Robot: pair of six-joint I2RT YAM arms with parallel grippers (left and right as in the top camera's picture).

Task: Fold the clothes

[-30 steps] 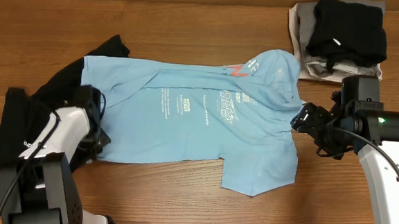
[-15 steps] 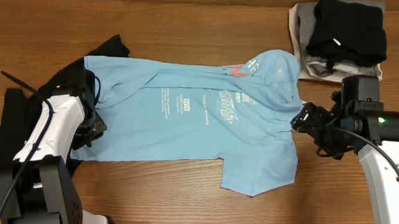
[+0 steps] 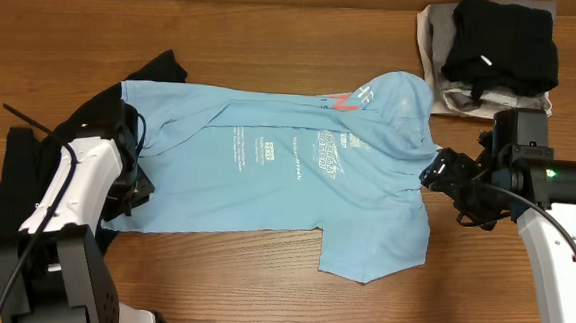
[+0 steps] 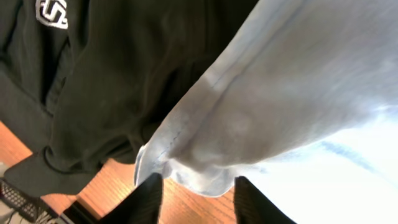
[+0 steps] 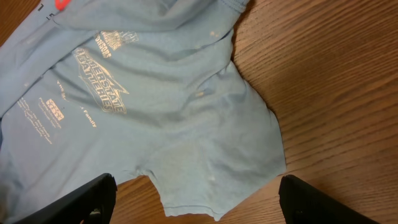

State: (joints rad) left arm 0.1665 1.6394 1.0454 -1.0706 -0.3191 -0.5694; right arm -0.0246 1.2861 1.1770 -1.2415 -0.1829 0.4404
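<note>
**Item:** light blue T-shirt (image 3: 287, 172), lying flat over the desk (image 3: 276, 31). Its hem end lies to the left, overlapping the black long-sleeved top (image 3: 11, 190).

**Change:** the left tool (image 4: 198, 180), clamped a second ago, is now partly open. The hem edge lies loose by its fingers, no longer pinched.

**Unchanged:** the right tool (image 5: 196, 182) is spread wide and empty, hovering above the sleeve end.

**Assessment:** the hem appears to have been released after laying out. The shirt's far side is already folded toward the middle, and the black top awaits its turn.
</note>
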